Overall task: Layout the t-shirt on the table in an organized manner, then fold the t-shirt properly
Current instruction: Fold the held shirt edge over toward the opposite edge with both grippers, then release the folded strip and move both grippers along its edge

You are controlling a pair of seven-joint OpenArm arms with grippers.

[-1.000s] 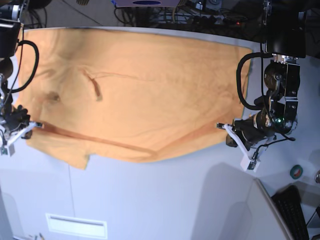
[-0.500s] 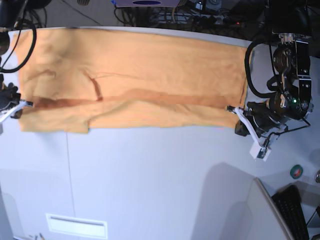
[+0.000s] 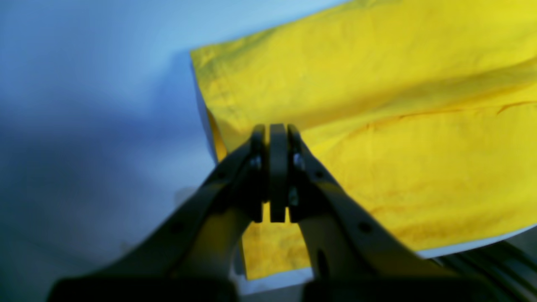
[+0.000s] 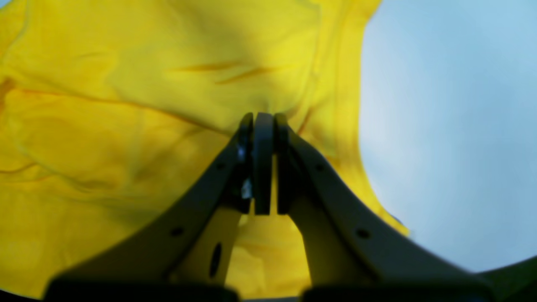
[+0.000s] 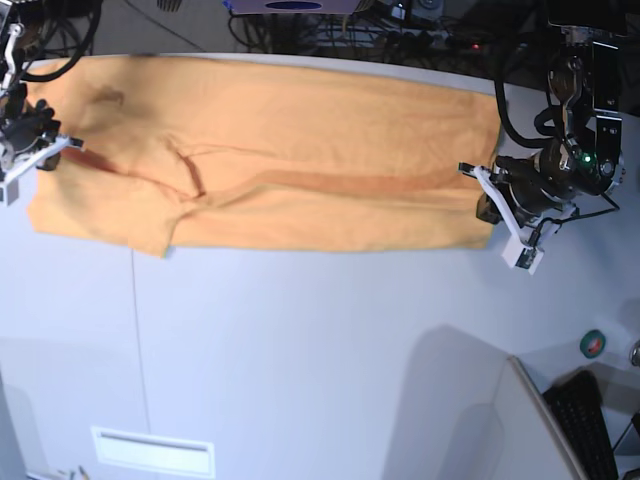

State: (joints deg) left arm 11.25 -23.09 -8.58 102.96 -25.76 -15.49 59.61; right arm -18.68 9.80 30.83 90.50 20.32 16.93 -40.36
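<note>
The orange t-shirt [image 5: 300, 130] lies lengthwise across the far part of the white table [image 5: 300, 350], with its near part doubled over as a band along the front. My left gripper [image 5: 472, 172] is shut on the shirt's right-hand edge; the left wrist view shows its jaws closed on the fabric [image 3: 377, 126] at the gripper [image 3: 277, 130]. My right gripper [image 5: 72, 143] is shut on the shirt's left-hand end. The right wrist view shows it [image 4: 262, 119] pinching bunched cloth [image 4: 126, 126]. A dark curved crease [image 5: 190, 170] shows left of the middle.
Cables and equipment [image 5: 400, 25] line the table's far edge. A green tape roll [image 5: 593, 343] and a black keyboard [image 5: 590, 425] lie at the right front, beside a grey panel [image 5: 500, 430]. A thin seam [image 5: 137, 330] and a white slot plate [image 5: 152, 451] mark the table front left.
Both grippers have moved toward the far edge, carrying the shirt's near edge with them. The near part now lies doubled over the rest, and the shirt's front line sits farther back.
</note>
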